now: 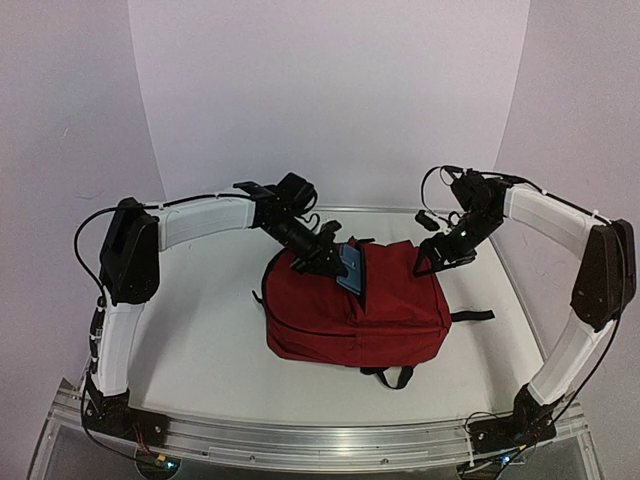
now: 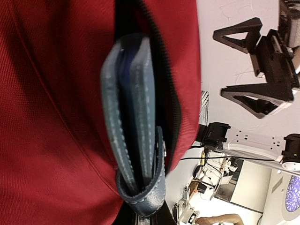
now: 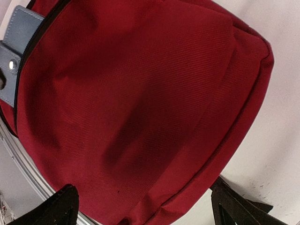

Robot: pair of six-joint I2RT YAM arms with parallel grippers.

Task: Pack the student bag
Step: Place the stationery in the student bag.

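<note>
The student bag (image 1: 355, 312), a dark red backpack, lies flat in the middle of the table. Its black zipper slot (image 2: 165, 70) is open. My left gripper (image 1: 325, 256) is shut on a blue-grey leather case (image 1: 350, 268) with pale stitching and holds it partly inside the slot. In the left wrist view the case (image 2: 133, 122) stands on edge in the opening, with my gripper (image 2: 143, 219) at its lower end. My right gripper (image 1: 445, 250) is open and empty over the bag's far right edge. In the right wrist view its fingers (image 3: 65, 204) straddle the red fabric (image 3: 140, 103).
Black straps (image 1: 390, 375) stick out from the bag's near side and one (image 1: 472, 316) from its right. A metal rail (image 1: 320, 440) runs along the table's near edge. White walls close in the back and sides.
</note>
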